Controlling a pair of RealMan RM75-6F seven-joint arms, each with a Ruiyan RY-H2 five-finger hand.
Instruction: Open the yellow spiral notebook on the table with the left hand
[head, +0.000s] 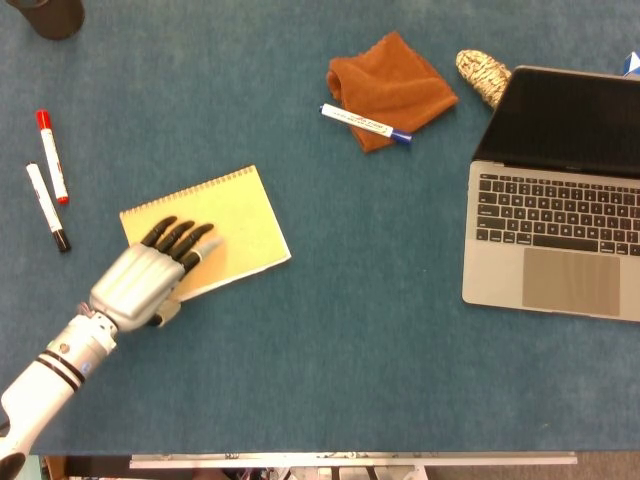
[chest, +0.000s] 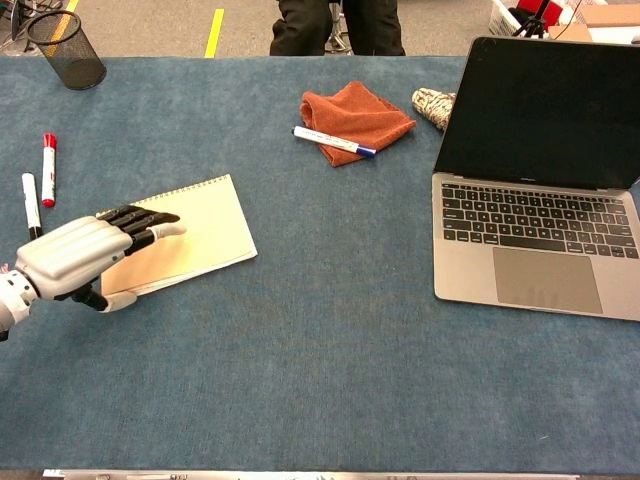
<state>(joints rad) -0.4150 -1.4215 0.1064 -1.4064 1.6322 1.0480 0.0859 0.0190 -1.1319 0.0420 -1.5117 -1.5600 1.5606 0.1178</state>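
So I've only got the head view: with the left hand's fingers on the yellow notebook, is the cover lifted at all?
Observer: No. In the chest view the yellow notebook lies flat under the left hand, cover down.
Operator: And the dark thing cut off at my top-left corner?
Observer: A black mesh cup, upright at the far left corner of the table.
Operator: Anyone near the table?
Observer: A person's legs stand just beyond the far edge.
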